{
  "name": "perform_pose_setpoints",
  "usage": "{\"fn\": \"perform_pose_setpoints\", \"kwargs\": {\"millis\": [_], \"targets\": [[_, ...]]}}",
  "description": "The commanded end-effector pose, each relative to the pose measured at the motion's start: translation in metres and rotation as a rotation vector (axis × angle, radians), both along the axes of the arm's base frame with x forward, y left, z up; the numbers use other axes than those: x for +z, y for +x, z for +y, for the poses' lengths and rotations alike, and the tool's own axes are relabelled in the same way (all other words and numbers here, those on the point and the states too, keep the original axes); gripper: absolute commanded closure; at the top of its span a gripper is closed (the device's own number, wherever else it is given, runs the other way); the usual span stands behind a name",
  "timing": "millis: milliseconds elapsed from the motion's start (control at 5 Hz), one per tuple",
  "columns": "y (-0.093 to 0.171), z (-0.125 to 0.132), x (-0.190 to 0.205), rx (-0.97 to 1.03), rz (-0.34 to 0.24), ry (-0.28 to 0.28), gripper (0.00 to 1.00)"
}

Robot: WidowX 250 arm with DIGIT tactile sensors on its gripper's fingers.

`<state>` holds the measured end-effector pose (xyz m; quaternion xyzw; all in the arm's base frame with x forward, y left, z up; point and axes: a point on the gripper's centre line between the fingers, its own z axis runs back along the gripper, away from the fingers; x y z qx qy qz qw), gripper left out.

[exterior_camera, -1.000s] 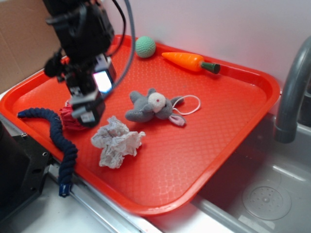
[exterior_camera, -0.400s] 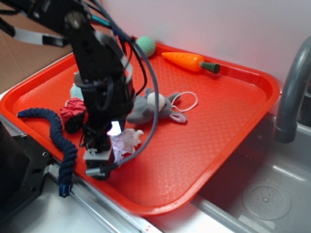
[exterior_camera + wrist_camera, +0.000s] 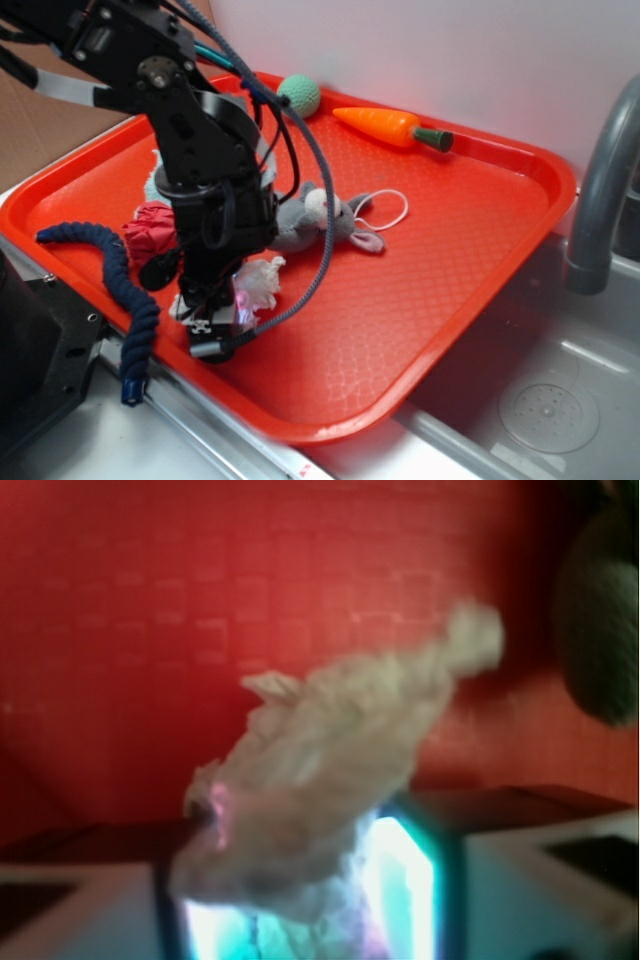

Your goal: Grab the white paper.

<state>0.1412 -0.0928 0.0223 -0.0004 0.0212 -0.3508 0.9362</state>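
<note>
The gripper (image 3: 222, 322) is down at the near edge of the red tray (image 3: 480, 300), and the white paper (image 3: 258, 281) sits bunched between its fingers; in the wrist view the paper (image 3: 330, 780) fills the gap between the two pads, which look pressed against it, though the picture is blurred. So the grab itself seems made, or nearly. I judge what's left is lifting it clear to prove the hold. The grey plush toy (image 3: 318, 218) lies just behind, the red wrinkly ball (image 3: 148, 232) to one side, the blue rope (image 3: 118, 280) along the tray's edge
</note>
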Motion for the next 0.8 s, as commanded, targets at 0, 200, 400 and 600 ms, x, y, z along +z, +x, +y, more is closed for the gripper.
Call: {"fn": "perform_pose_setpoints", "kwargs": {"millis": [0, 200, 400, 600], "targets": [[0.001, -0.001, 0.016, 0.106, -0.013, 0.02, 1.0], [0.012, 0.01, 0.052, 0.268, -0.019, 0.0, 1.0], [0.025, 0.028, 0.092, 0.45, -0.07, -0.013, 1.0], [0.032, 0.059, 0.131, 0.661, -0.112, -0.071, 1.0]]}}
